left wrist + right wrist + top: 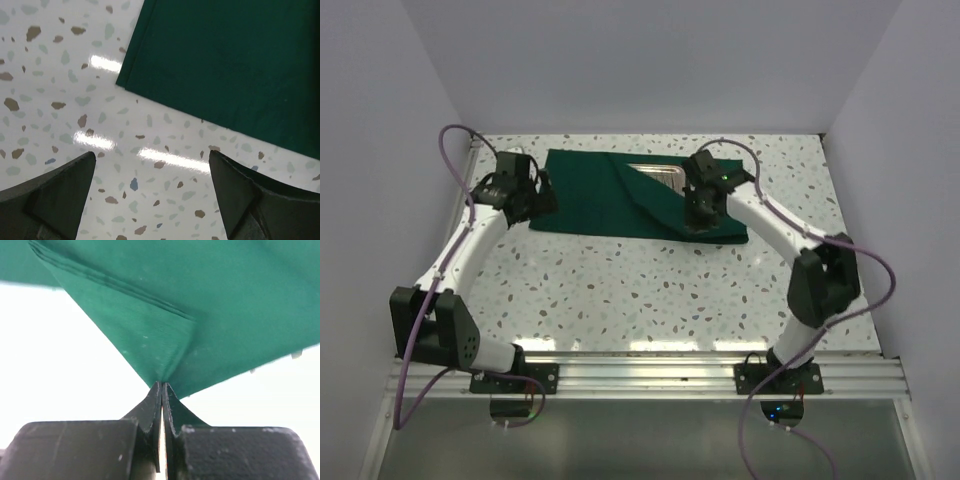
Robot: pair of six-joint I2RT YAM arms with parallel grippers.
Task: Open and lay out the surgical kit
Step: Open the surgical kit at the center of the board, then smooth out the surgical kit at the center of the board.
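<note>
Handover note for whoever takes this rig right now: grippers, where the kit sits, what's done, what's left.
Left gripper: open, empty, over bare table just off the left edge of the green drape.
Right gripper: shut on a pinched fold of the drape, held raised.
Kit: far centre of the table. One flap is turned back, exposing a corner of the steel tray.
Left to do: finish unwrapping, then lay out the instruments; some are partly visible already.
</note>
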